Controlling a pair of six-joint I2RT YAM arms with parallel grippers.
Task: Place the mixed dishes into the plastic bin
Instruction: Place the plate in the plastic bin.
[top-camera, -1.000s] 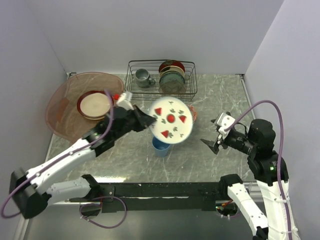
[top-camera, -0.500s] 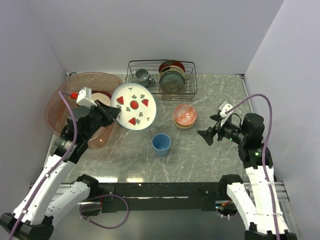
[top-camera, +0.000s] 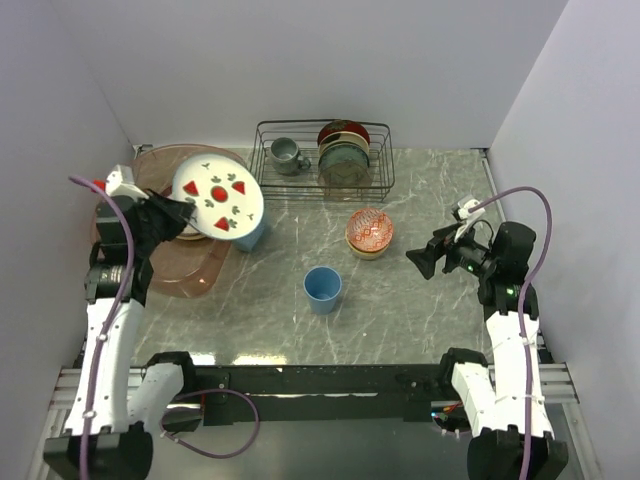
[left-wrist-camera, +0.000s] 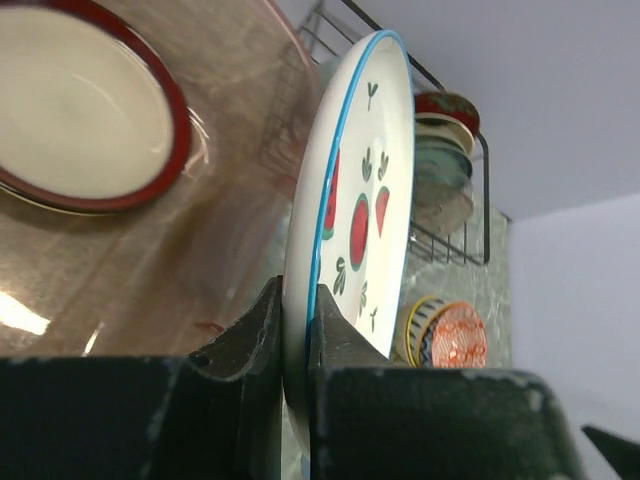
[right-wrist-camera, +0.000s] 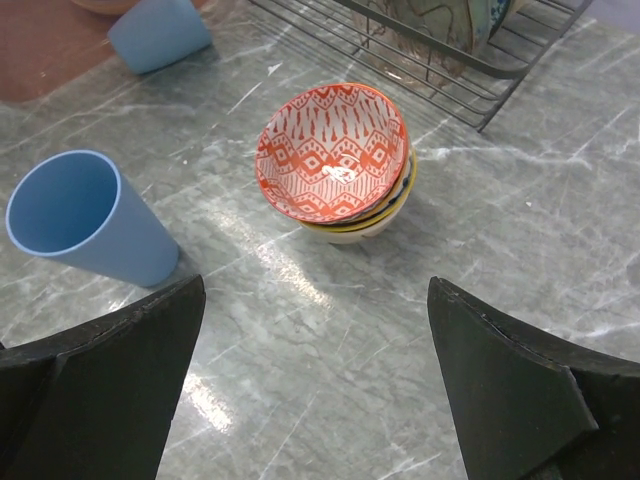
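Observation:
My left gripper (top-camera: 168, 215) is shut on the edge of the white strawberry plate (top-camera: 218, 190) and holds it tilted over the pinkish plastic bin (top-camera: 196, 278). In the left wrist view the plate (left-wrist-camera: 355, 200) stands on edge between the jaws of that gripper (left-wrist-camera: 297, 330), above the bin (left-wrist-camera: 240, 150), where the dark red plate (left-wrist-camera: 80, 110) lies. The red-patterned bowl (top-camera: 369, 230) sits stacked on the cream bowl (right-wrist-camera: 372, 226). One light-blue cup (top-camera: 322, 288) stands upright. The other cup (top-camera: 252, 236) lies beside the bin. My right gripper (top-camera: 420, 262) is open and empty, right of the bowls. I see no orange-yellow plate.
The black wire rack (top-camera: 322, 160) with a grey mug (top-camera: 286, 154) and upright dark plates stands at the back. Walls close in on the left, back and right. The right wrist view shows the bowl (right-wrist-camera: 335, 150), the upright cup (right-wrist-camera: 85, 220) and the rack (right-wrist-camera: 450, 50).
My left arm has swung the strawberry plate left, from above the table's middle to above the bin. My right gripper has come down a little, still open.

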